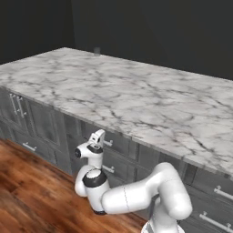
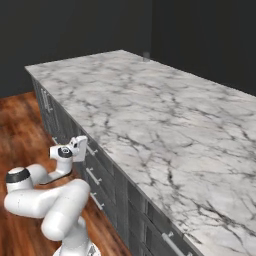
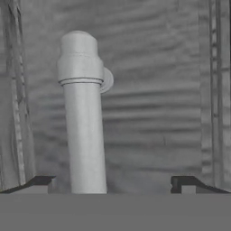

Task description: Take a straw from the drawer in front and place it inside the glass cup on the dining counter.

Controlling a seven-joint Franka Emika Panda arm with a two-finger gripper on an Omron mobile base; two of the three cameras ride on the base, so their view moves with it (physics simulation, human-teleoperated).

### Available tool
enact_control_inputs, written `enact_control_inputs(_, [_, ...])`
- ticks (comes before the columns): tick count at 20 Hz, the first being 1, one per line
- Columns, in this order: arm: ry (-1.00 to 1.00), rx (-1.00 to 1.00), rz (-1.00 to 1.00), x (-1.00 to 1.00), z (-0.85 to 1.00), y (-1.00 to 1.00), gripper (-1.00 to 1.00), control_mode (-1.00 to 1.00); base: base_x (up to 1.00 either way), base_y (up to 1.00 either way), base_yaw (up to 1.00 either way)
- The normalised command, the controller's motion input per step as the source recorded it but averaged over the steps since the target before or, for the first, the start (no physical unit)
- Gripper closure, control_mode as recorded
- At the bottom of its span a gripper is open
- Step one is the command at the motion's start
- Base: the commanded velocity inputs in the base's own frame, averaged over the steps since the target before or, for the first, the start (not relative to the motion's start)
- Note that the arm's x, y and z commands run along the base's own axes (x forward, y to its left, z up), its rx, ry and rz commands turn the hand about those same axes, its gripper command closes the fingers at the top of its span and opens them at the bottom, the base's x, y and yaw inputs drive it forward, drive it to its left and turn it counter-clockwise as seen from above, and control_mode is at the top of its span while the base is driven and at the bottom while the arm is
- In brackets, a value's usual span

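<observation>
The dining counter [image 1: 136,95] [image 2: 150,115] is a white marble slab with grey veins. Far back on it stands the small glass cup [image 1: 96,51] [image 2: 146,56]. Below the slab's edge the dark-grey drawer [image 1: 120,144] [image 2: 100,159] [image 3: 149,113] is shut, so the straw is hidden. My gripper [image 1: 103,138] [image 2: 83,147] [image 3: 113,184] is open, right in front of the drawer's silver bar handle [image 1: 108,143] [image 2: 91,150] [image 3: 83,135]. In the hand view the bar runs between the two fingertips [image 3: 39,182], closer to the left one, and touches neither.
More grey drawers with silver handles [image 1: 108,169] [image 2: 93,176] sit below and to the sides. Cabinet doors with upright handles [image 1: 17,105] [image 2: 46,100] stand further left. Wooden floor [image 1: 32,191] [image 2: 20,125] lies before the cabinets, and dark walls close the back.
</observation>
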Motion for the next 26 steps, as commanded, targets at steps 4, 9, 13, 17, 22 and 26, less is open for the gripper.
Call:
enact_control_inputs(4, [0.0, 0.0, 0.08, 0.32, -0.59, -0.13, -1.0, -1.0, 0.0, 0.0, 0.0])
enact_control_inputs(9, [0.0, 0.0, 0.07, 0.29, -0.62, -0.13, -1.0, -1.0, 0.0, 0.0, 0.0])
enact_control_inputs(13, [0.0, 0.0, 0.07, 0.26, -0.61, -0.06, 1.0, -1.0, 0.0, 0.0, 0.0])
enact_control_inputs(17, [0.0, 0.0, 0.03, 0.04, -0.57, -0.01, 1.0, -1.0, 0.0, 0.0, 0.0])
enact_control_inputs(22, [0.0, -0.01, 0.0, -0.16, -0.48, 0.18, 1.0, -1.0, 0.0, 0.0, 0.0])
enact_control_inputs(26, [0.0, -0.01, 0.0, -0.44, -0.28, 0.47, 1.0, -1.0, 0.0, 0.0, 0.0])
